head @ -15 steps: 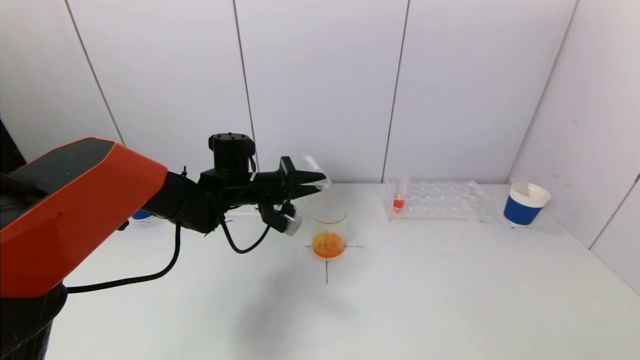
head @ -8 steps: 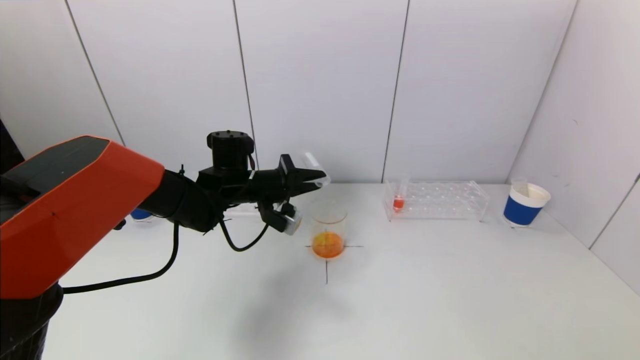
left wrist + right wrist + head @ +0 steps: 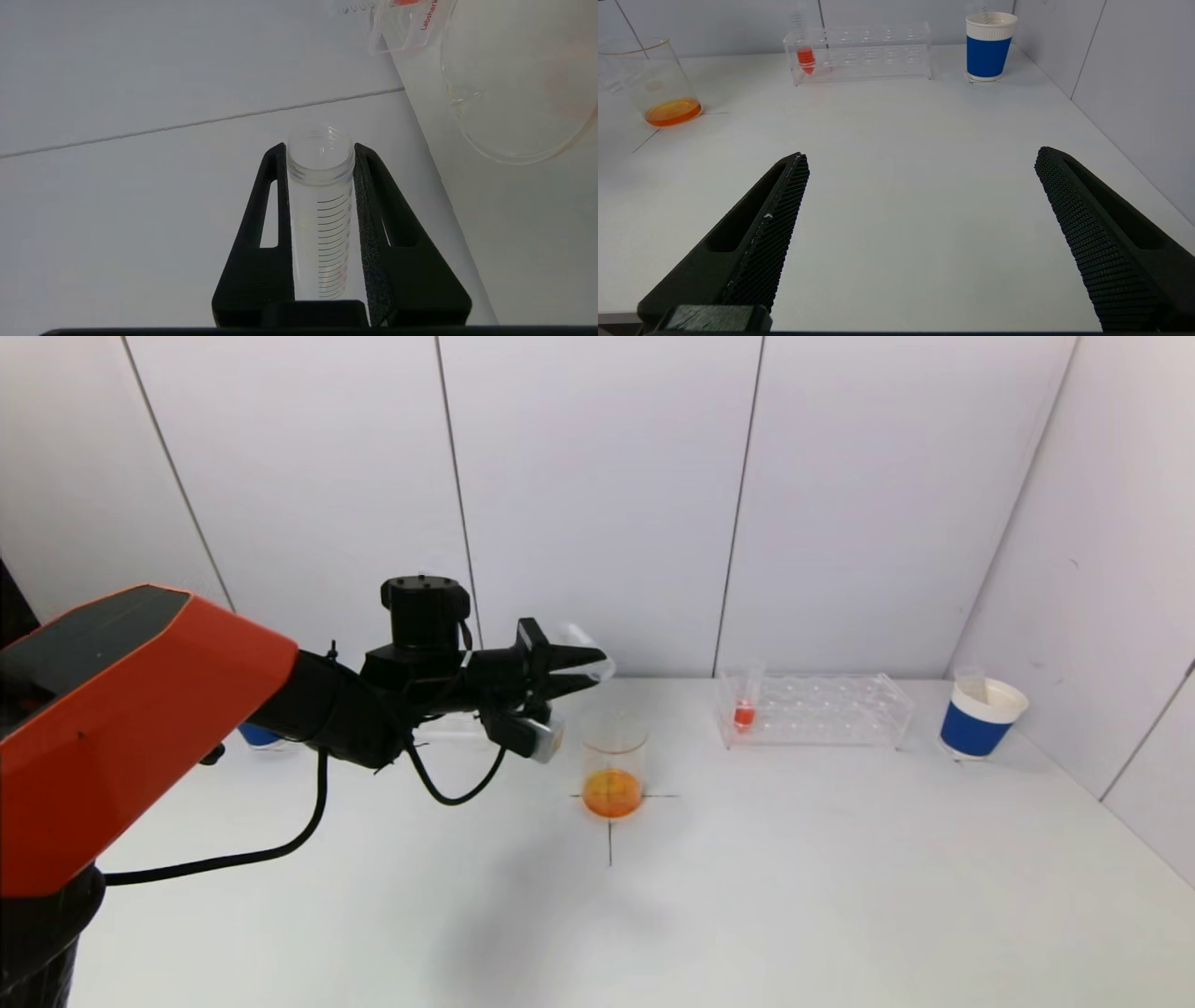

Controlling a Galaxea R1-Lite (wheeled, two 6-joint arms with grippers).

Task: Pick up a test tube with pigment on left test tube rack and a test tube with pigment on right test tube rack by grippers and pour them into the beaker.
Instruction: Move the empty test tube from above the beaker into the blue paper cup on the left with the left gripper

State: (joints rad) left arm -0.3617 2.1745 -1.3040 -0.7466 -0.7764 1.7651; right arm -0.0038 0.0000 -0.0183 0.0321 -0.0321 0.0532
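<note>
The left gripper [image 3: 583, 672] has barely moved over the last second, so that the mouth of the test tube [image 3: 590, 651] it pinches still hangs over the beaker [image 3: 613, 767]. That reads as the end of the first pour: the tube, seen close in the left wrist view [image 3: 322, 205], is clear right down its graduated wall, with at most a faint trace of colour low down, and the jaws are pressed firmly against both its sides. Just below and ahead of that gripper the beaker stands upright on the bench [image 3: 794, 877] over a drawn cross, holding a shallow layer of orange liquid at its bottom. Well off beyond the left gripper's tips is the clear right test tube rack [image 3: 814, 709], which carries one upright tube of red pigment [image 3: 744, 713] in its end slot nearest the beaker; its other slots look empty. A blue paper cup [image 3: 976, 719] stands farther along past the rack. The right gripper [image 3: 920, 233] hangs well above the near bench with its jaws spread wide and nothing between them, the red tube far ahead of it. By my judgement half the task is done; the right-hand tube is untouched.
</note>
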